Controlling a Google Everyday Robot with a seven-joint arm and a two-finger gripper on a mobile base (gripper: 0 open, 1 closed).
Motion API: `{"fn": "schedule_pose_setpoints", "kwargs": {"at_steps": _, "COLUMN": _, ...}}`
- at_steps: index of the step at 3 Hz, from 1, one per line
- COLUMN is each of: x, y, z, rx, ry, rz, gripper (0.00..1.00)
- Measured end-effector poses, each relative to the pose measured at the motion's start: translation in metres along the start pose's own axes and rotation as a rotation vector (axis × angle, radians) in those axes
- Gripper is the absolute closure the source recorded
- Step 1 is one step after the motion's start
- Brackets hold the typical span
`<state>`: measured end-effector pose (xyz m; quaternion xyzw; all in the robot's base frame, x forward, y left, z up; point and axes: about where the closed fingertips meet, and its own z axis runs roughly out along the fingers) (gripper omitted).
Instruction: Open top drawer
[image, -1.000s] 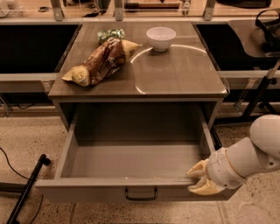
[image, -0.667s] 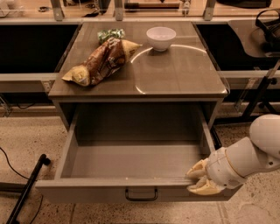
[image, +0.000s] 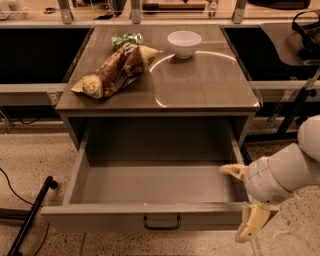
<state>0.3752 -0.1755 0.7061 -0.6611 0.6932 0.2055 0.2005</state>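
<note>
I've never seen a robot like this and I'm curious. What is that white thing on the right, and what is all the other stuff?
The white thing is a robot's arm. At its end is the gripper, a hand with two yellowish fingers. It sits at the front right corner of the top drawer. The fingers are spread open: one pokes inside the drawer, the other hangs down in front of it. It holds nothing. There is only one picture, looking down from in front of the cabinet. The drawer is pulled out, has nothing in it, and has a black handle. On the tabletop lie a brown chip bag, a small green packet behind it and a white bowl.
</note>
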Motion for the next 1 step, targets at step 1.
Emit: {"fn": "schedule_pose_setpoints", "kwargs": {"at_steps": 1, "x": -0.0054, "y": -0.0114, "z": -0.0441, "rx": 0.062, "ry": 0.029, "rz": -0.03, "gripper": 0.0}}
